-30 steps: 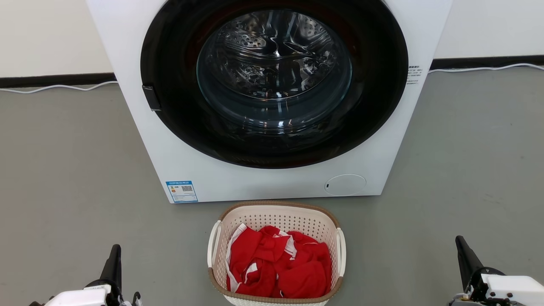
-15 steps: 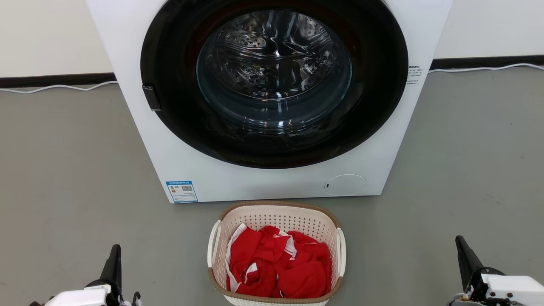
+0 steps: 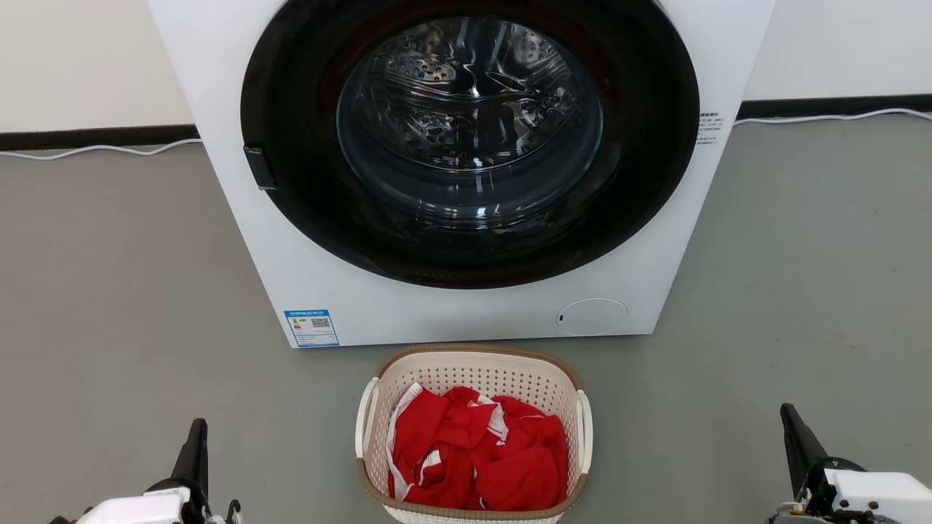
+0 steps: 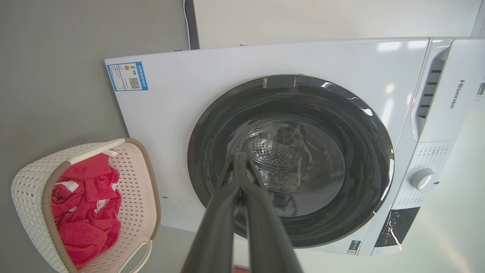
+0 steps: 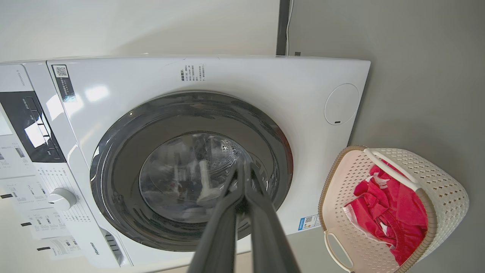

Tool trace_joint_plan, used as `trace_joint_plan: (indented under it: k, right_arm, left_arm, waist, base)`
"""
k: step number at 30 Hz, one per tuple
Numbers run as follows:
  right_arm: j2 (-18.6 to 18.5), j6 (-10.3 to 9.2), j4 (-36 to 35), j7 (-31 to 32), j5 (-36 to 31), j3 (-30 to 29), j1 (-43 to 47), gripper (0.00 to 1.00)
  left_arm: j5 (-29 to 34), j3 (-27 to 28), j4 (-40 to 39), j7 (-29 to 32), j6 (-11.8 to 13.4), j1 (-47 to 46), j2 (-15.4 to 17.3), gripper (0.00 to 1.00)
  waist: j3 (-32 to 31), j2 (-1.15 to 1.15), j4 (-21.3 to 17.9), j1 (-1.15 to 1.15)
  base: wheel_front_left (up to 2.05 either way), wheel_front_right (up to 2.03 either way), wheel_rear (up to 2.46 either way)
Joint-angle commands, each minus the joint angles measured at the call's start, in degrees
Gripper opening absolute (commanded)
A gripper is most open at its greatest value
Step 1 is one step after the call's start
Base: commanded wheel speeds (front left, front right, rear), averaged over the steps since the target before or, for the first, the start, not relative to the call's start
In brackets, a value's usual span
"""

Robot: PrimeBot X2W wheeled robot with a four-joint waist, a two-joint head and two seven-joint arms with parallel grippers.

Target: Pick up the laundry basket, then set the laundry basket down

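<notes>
We see the basket (image 3: 477,378) standing upright on the floor (image 3: 131,306), just in front of the washer (image 3: 291,284) and near our own base, with red clothes (image 3: 480,455) heaped inside. Our left gripper (image 3: 198,431) sits at the lower left and our right gripper (image 3: 792,421) at the lower right, each well apart from the basket and holding nothing. In both wrist views the two fingers are pressed together. We judge that this fits two stages equally: the basket waiting to be lifted, or the basket already set back down with the arms drawn clear. The pictures do not settle which. Any grasp on it would, we think, go to the white loop handles, the left handle (image 3: 362,422) and the right handle (image 3: 585,422). The fingers would need to be parted first, and the lift kept level so the clothes stay in.
</notes>
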Motion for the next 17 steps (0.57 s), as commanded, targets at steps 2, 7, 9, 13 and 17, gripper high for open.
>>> trace_joint_plan:
  k: [2, 7, 9, 13, 17]
  right_arm:
    - [-0.6, 0.18, -1.7, 0.7, -0.4, 0.9, -2.6, 0.0]
    - [-0.5, 0.18, -1.7, 0.7, -0.4, 0.9, -2.6, 0.0]
    - [-0.5, 0.18, -1.7, 0.7, -0.4, 0.9, -2.6, 0.0]
    - [-0.5, 0.18, -1.7, 0.7, -0.4, 0.9, -2.6, 0.0]
    - [-0.5, 0.18, -1.7, 0.7, -0.4, 0.8, -2.6, 0.0]
  left_arm:
    - [-0.4, 1.9, -1.6, 0.4, -0.6, -2.7, 0.7, 0.0]
    - [-0.4, 1.9, -1.6, 0.4, -0.6, -2.7, 0.7, 0.0]
    - [-0.4, 1.9, -1.6, 0.4, -0.6, -2.7, 0.7, 0.0]
    - [-0.4, 1.9, -1.6, 0.4, -0.6, -2.7, 0.7, 0.0]
    - [-0.4, 1.9, -1.6, 0.4, -0.6, -2.7, 0.7, 0.0]
  waist:
    - [0.0, 0.0, 0.0, 0.0]
    - [0.0, 0.0, 0.0, 0.0]
    - [0.0, 0.0, 0.0, 0.0]
    - [0.0, 0.0, 0.0, 0.0]
    - [0.0, 0.0, 0.0, 0.0]
  base:
    - [0.0, 0.0, 0.0]
    - [0.0, 0.0, 0.0]
    - [0.0, 0.0, 0.0]
    - [0.0, 0.0, 0.0]
    - [0.0, 0.0, 0.0]
